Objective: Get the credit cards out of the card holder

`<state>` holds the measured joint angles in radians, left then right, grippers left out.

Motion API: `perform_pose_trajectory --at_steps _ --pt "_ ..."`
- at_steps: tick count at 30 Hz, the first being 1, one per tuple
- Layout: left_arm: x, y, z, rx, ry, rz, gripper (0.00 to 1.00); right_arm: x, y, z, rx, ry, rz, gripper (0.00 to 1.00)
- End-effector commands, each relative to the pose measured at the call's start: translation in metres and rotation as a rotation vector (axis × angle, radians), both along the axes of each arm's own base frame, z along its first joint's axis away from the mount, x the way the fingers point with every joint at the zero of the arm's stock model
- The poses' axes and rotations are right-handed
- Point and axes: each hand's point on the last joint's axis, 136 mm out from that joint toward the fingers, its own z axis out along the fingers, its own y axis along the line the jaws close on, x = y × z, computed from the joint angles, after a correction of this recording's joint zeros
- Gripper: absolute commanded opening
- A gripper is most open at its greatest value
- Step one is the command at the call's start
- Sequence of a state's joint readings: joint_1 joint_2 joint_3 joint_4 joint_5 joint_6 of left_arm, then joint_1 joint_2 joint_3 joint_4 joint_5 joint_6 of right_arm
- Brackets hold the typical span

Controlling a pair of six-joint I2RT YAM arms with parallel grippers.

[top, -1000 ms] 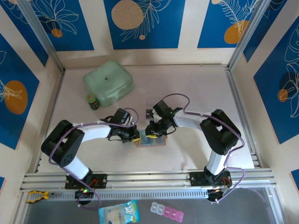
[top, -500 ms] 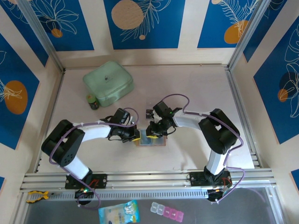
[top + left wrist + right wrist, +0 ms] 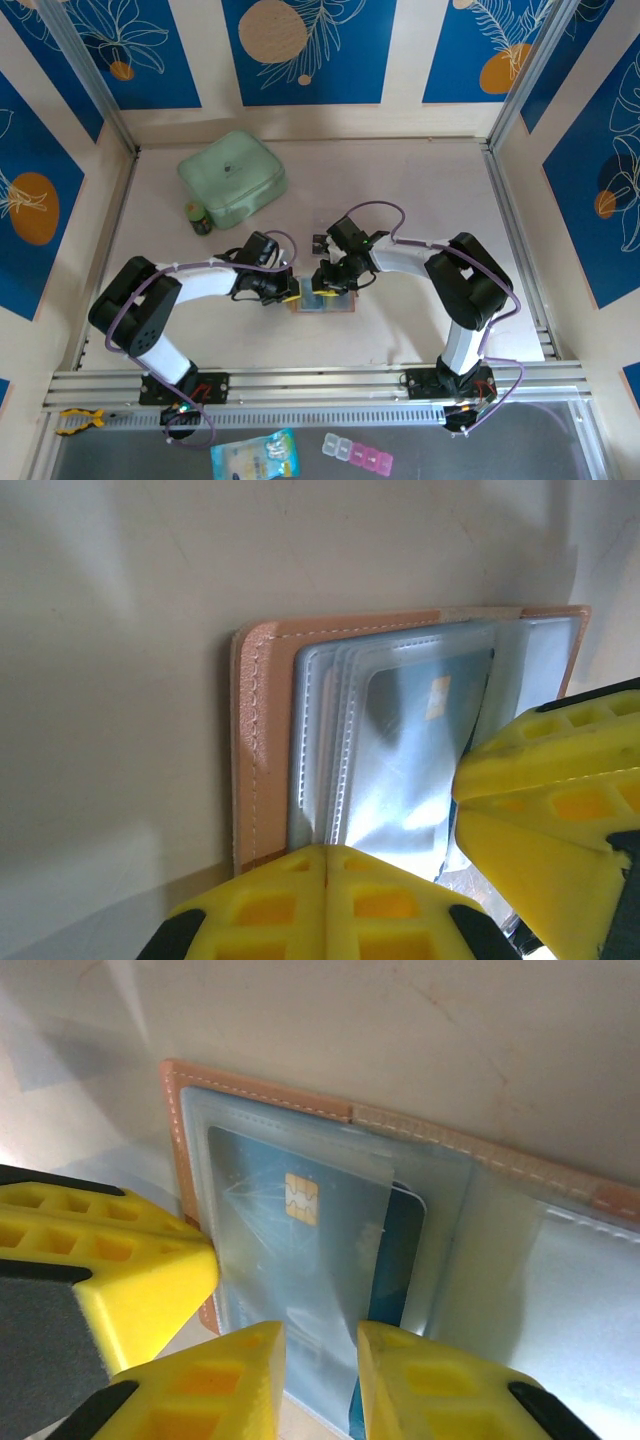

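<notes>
"So, where is the card holder [image 3: 322,301]?"

"Open and flat on the desk [image 3: 420,190], midway between the two arms. It's well apart from the mint-green case [image 3: 232,178] at the far left."

"And the credit cards [image 3: 404,1245]?"

"Inside it, in the clear sleeves [image 3: 330,730]. From the right wrist, one dark blue card has a long strip bare beside a sleeve's edge. The rest of that card, with a gold chip [image 3: 300,1196], lies under the plastic next to it."

"What about the left pincer [image 3: 325,870]?"

"Its yellow fingers are almost closed, most likely on something thin. The tips sit at the holder's tan edge, close to the stitched border. Whether they bear down on the leather I cannot tell."

"And the right pincer [image 3: 320,1345]?"

"Spread a little — just a narrow gap. Both fingertips come down at the near edge of the sleeve. The gap between them shows the plastic over the chip card, and the finger on the right of that view sits over the bare strip's lower end. I cannot tell whether the tips touch the plastic. The left pincer's finger is just beside them, on the left of that same view."
</notes>
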<state>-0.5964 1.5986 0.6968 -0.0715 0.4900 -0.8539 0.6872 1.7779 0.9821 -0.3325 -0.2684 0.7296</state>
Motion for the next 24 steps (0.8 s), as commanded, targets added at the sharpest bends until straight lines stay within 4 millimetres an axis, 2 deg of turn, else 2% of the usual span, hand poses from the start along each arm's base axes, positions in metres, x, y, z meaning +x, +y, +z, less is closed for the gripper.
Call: perform_pose_trajectory --at_steps 1,11,24 --pt "0.001 0.007 -0.006 0.038 0.014 -0.005 0.03 -0.003 -0.010 -0.007 -0.070 0.003 0.007 0.28" --pt "0.003 0.007 -0.001 0.039 0.006 -0.007 0.03 0.001 -0.014 0.002 -0.085 -0.034 0.013 0.29" --pt "0.008 0.001 0.018 0.012 -0.026 -0.017 0.04 0.000 -0.012 0.015 -0.039 -0.051 0.007 0.28"
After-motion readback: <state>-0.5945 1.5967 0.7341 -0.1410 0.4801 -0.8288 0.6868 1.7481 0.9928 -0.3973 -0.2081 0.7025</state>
